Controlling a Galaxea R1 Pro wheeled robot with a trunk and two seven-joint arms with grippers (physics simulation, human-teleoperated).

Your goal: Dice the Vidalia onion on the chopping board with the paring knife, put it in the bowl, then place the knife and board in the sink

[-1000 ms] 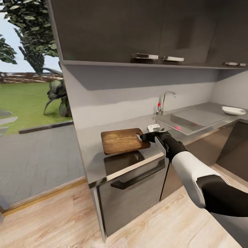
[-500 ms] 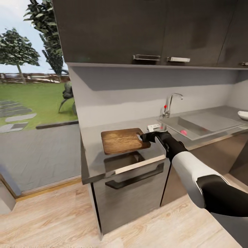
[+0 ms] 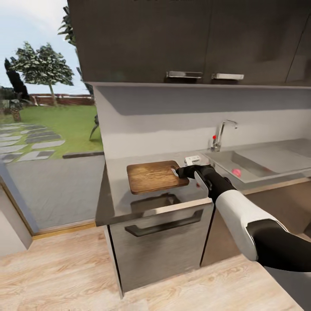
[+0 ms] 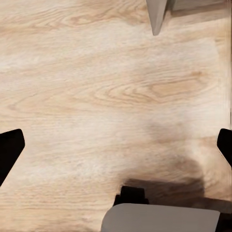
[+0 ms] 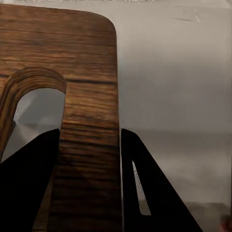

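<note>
My right gripper (image 3: pixel 179 172) is shut on the chopping board (image 3: pixel 154 176), a brown wooden board held level just above the grey countertop (image 3: pixel 116 190), with its shadow underneath. In the right wrist view the two black fingers (image 5: pixel 29 183) clamp the strip of the board (image 5: pixel 89 121) between the handle slot and the edge. The sink (image 3: pixel 259 160) lies further right along the counter, and a small pink-red thing (image 3: pixel 236 172) in its basin is the onion. The bowl is out of view. My left gripper (image 4: pixel 116 145) hangs open over the wooden floor.
A chrome tap (image 3: pixel 223 133) with a red knob stands behind the sink. A small white object (image 3: pixel 192 160) sits on the counter by my right wrist. Dark wall cabinets (image 3: pixel 181 39) hang overhead, and a drawer front (image 3: pixel 164 224) is below the board. A glass opening to a garden is at left.
The whole view has swung, so the counter and sink slid right in the picture and the bowl left it. The board stays clamped in my right gripper.
</note>
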